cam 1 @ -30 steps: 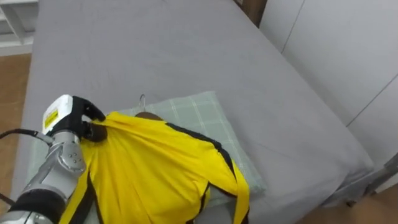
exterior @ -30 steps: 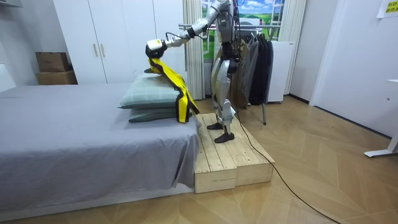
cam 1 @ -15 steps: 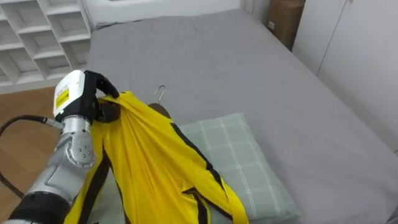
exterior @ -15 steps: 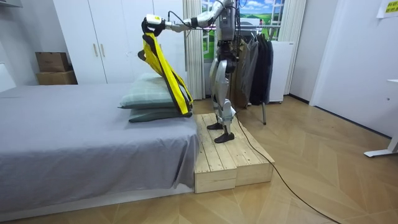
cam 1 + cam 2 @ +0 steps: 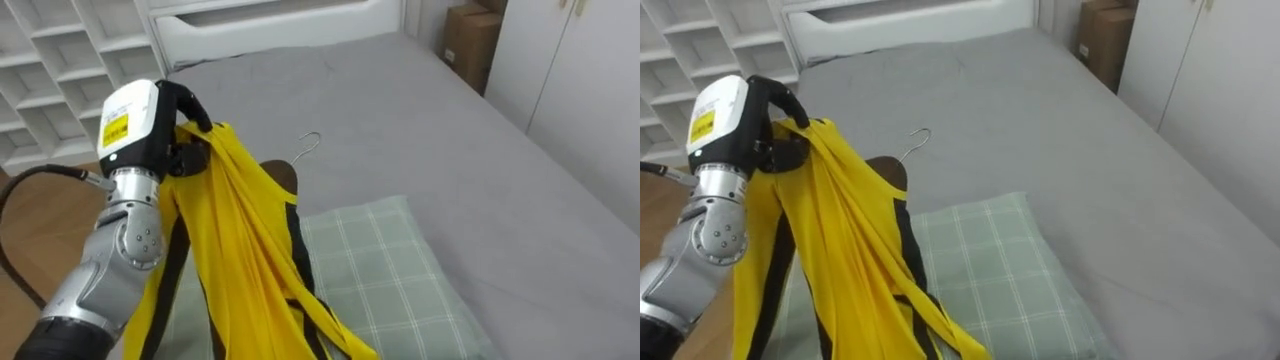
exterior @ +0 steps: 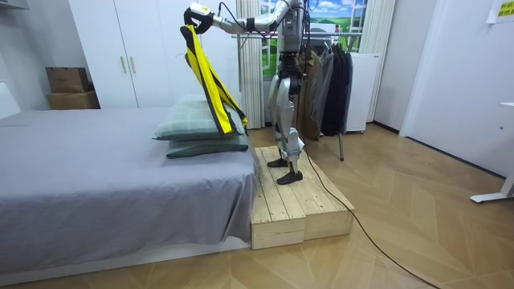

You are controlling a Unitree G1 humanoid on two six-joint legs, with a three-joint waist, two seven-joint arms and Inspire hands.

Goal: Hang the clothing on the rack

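I see the L hand (image 5: 165, 125) curled tight on the yellow shirt (image 5: 250, 250), up high, w/ the hanger (image 5: 308, 143) hook poking out behind. Shirt hangs down over the green pillow (image 5: 390, 270) on the bed (image 5: 400, 100). Robot's standing on the wood platform (image 6: 293, 205) beside the bed.

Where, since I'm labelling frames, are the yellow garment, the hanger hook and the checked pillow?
yellow garment (image 5: 240, 235): left eye view, hanging fold.
hanger hook (image 5: 314, 137): left eye view, wire curve.
checked pillow (image 5: 390, 270): left eye view, top face.
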